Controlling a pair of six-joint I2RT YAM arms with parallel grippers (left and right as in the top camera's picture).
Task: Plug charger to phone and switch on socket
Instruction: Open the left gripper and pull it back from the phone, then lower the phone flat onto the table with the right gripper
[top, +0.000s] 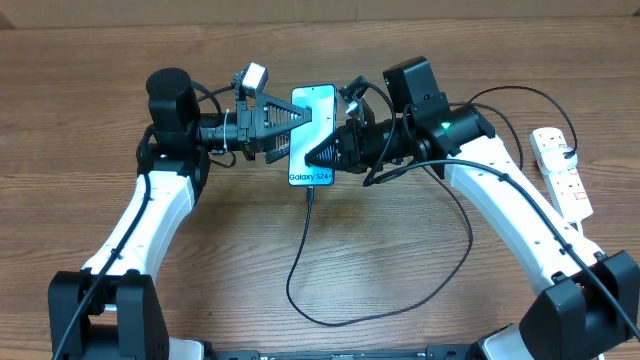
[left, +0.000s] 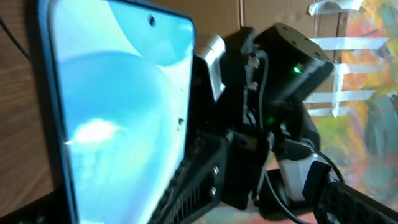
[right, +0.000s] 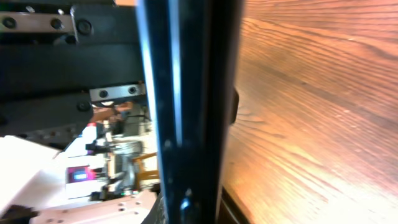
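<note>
1. The phone (top: 312, 125) lies screen-up over the middle of the table (top: 400, 300), with its "Galaxy S24+" text at the near end. It is raised off the wood.
2. The right fingers (top: 328, 152) are clenched on the phone's right edge, toward its near end.
3. The left fingers (top: 275, 120) are released, spread apart at the phone's left edge.
4. The charger (top: 300, 260) meets the phone's near short edge with its tip. From there the cable runs toward the front of the table, loops, and climbs to the phone's right.
5. The socket (top: 562, 172) lies well to the right of the phone. Its switches are too small to read.
</note>
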